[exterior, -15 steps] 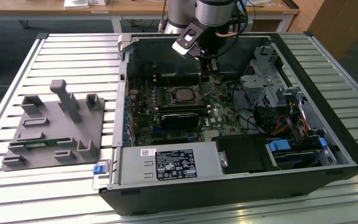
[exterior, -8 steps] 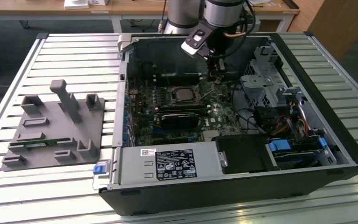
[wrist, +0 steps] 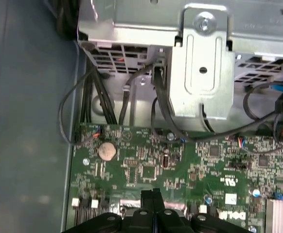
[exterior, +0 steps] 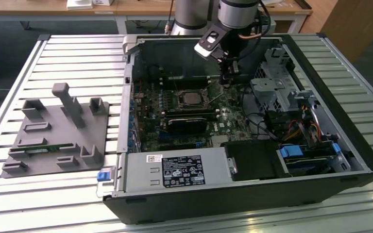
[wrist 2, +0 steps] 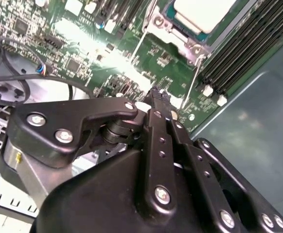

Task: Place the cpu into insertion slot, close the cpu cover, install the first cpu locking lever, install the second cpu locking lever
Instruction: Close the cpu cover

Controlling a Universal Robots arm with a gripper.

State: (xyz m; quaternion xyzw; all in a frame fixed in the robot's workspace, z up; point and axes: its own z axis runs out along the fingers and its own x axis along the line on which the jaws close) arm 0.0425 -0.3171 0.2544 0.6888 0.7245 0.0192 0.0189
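Observation:
The cpu, pale and silvery, lies in the insertion slot on the green board inside the open computer case. The silvery cpu cover lies around it as a frame. Two thin wire locking levers run out from the socket corners, one slanting toward my fingertips, the other on the far side. My gripper hangs just to the exterior view's right of the socket. In both wrist views its black fingers are shut together with nothing between them, a little above the board.
A metal drive cage with black cables stands beyond the gripper. Memory slots run beside the socket. A black card and the power supply lie nearer the front. A grey parts fixture sits outside the case on the slatted table.

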